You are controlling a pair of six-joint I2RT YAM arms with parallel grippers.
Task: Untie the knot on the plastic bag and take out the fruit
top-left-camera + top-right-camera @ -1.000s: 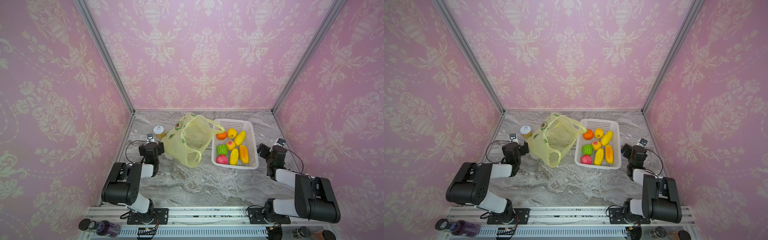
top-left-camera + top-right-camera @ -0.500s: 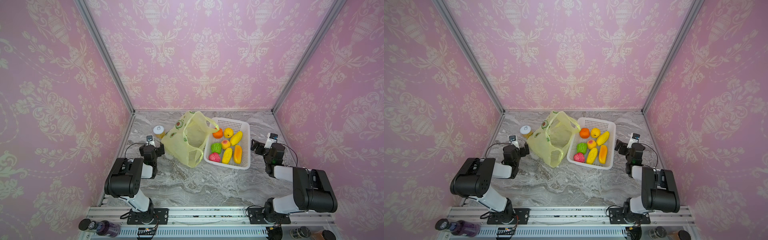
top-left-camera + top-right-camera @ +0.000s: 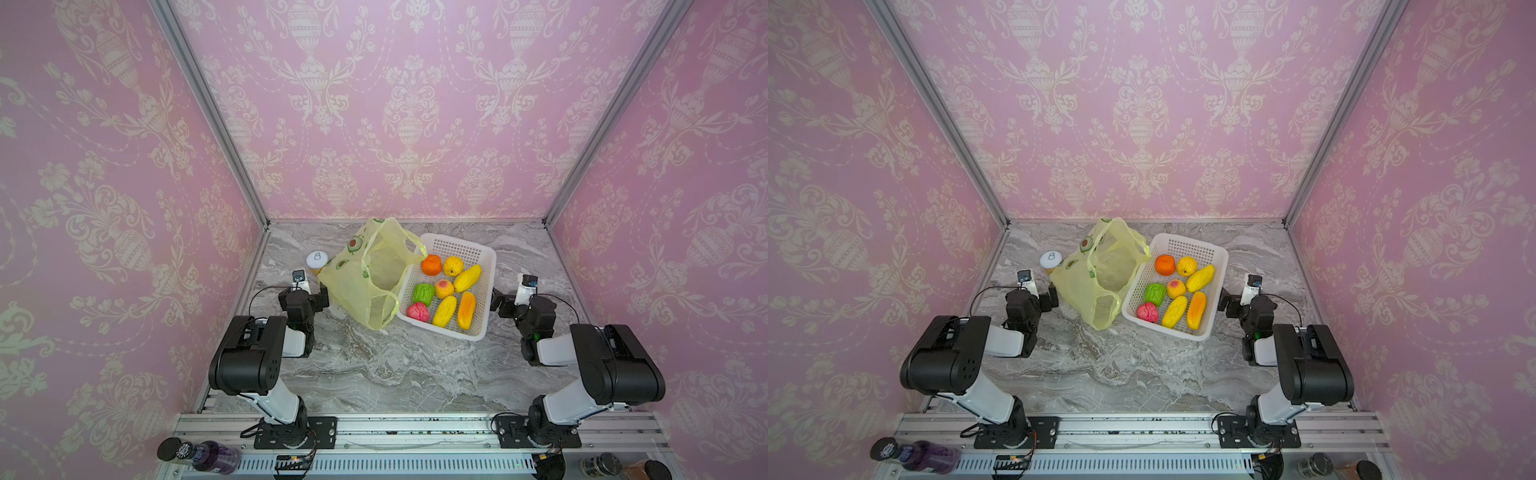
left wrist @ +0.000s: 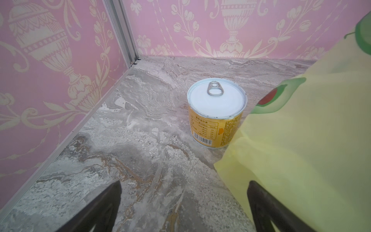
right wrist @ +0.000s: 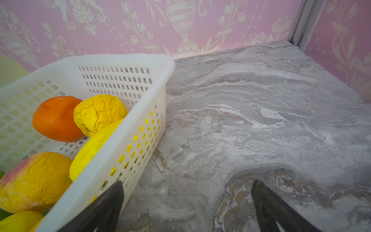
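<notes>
Currently, the left gripper [image 4: 183, 186] stands wide and empty beside the plastic bag [image 3: 365, 270]; the right gripper [image 5: 188, 182], equally wide, sits beside the basket [image 3: 461, 251] containing the fruit [image 3: 444, 286].

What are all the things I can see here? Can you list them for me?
plastic bag: one, yellow-green, open, left of the basket
basket: one, white, on the table right of the bag
fruit: eight, orange, yellow, green, red and peach, all in the basket
can: one, yellow with white lid, by the bag's far left side
bottle: one, purple, front rail, left
table: one, grey marble
walls: three, pink, cream pattern
left fingers: two, black, open, beside the bag
right fingers: two, black, open, beside the basket
</notes>
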